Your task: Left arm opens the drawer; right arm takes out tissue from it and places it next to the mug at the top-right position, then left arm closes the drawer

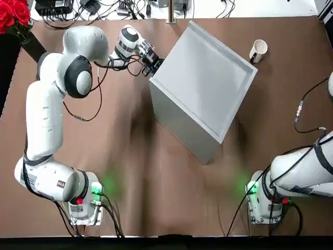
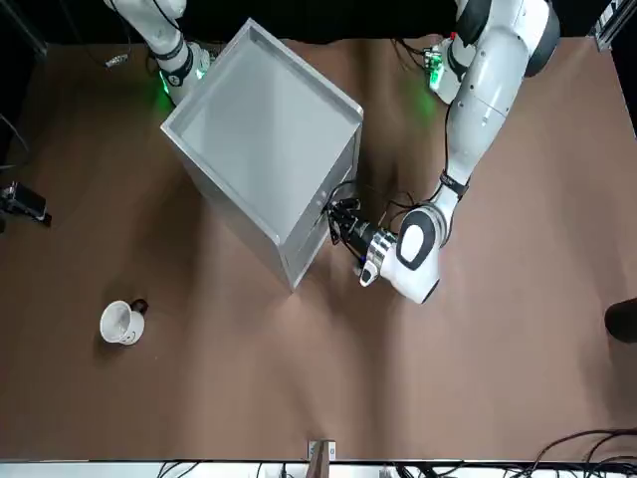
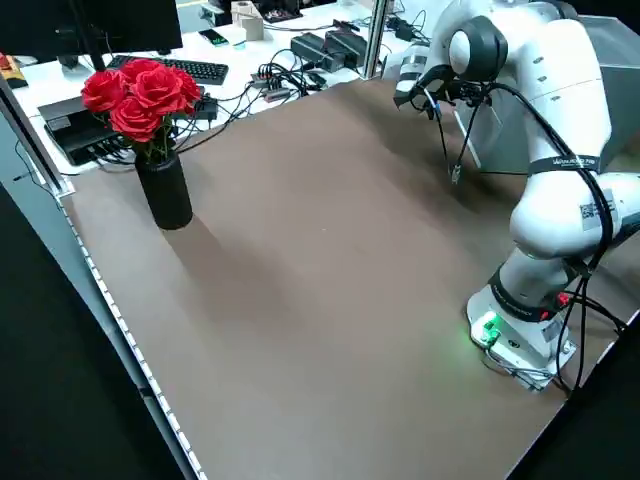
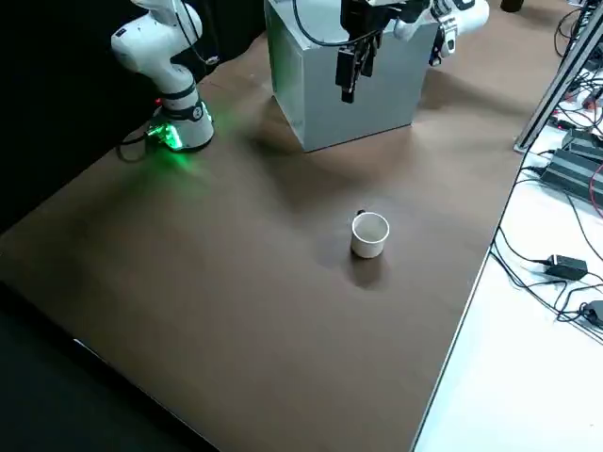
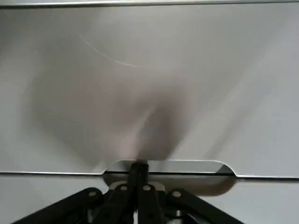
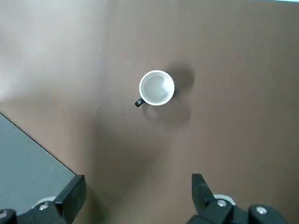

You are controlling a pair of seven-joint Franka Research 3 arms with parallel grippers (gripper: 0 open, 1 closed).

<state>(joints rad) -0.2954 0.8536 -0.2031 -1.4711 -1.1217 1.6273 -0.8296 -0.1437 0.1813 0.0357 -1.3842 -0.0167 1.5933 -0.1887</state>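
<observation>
The grey cabinet (image 1: 203, 83) stands slanted in the middle of the table. Its drawer (image 5: 154, 84) is closed, with the front flush. My left gripper (image 1: 155, 66) is at the cabinet's far-left face. It is shut, and its tips (image 5: 138, 170) sit in the handle notch at the edge of the drawer front. The white mug (image 1: 258, 50) stands upright at the far right, apart from the cabinet. My right gripper (image 6: 135, 191) hovers open and empty high above the table, with the mug (image 6: 157, 87) below it. The tissue is hidden.
A black vase of red roses (image 3: 150, 110) stands at the far-left corner. Cables and power bricks (image 1: 104, 8) lie beyond the far edge. A loose cable hangs from the right arm (image 1: 299, 110). Brown tabletop (image 4: 236, 311) surrounds the mug.
</observation>
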